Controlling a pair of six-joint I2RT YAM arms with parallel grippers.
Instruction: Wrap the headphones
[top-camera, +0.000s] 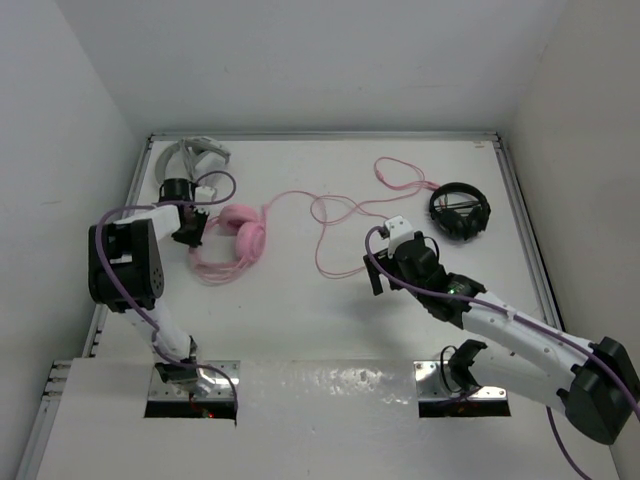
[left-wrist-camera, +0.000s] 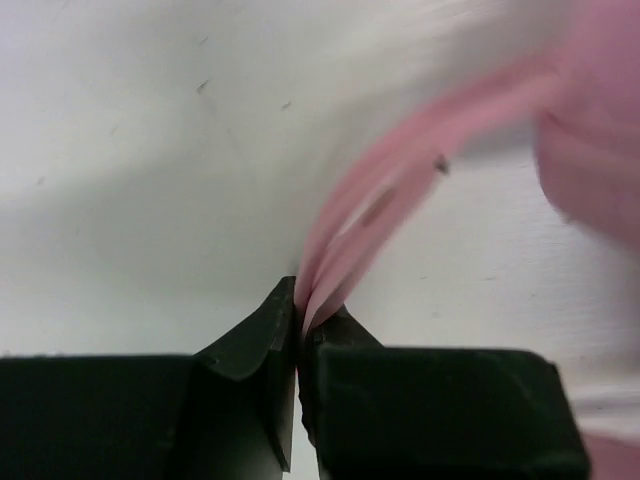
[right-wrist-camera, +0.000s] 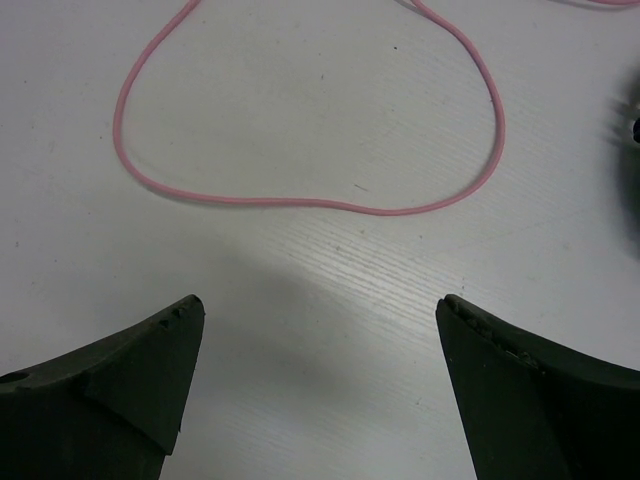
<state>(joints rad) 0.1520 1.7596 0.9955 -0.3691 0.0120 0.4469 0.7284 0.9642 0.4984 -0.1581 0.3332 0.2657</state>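
Left fingers (left-wrist-camera: 268, 335) pinch shut on the headphones (left-wrist-camera: 590, 150), whose pink band is blurred; right fingers (right-wrist-camera: 150, 360) gape empty, cable (right-wrist-camera: 300, 200) loop just ahead.

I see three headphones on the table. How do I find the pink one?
Look at the white table's left half. The left gripper pinches the pink over-ear headphones there. Unlike the grey-white headphones and black headphones, they trail a long thin pink cable.

headphones (top-camera: 240, 243) pink (cable (right-wrist-camera: 300, 202) too); smaller headphones (top-camera: 460, 212) black; third pair (top-camera: 197, 155) grey-white; table (top-camera: 300, 320) white; fingers (right-wrist-camera: 130, 380) black
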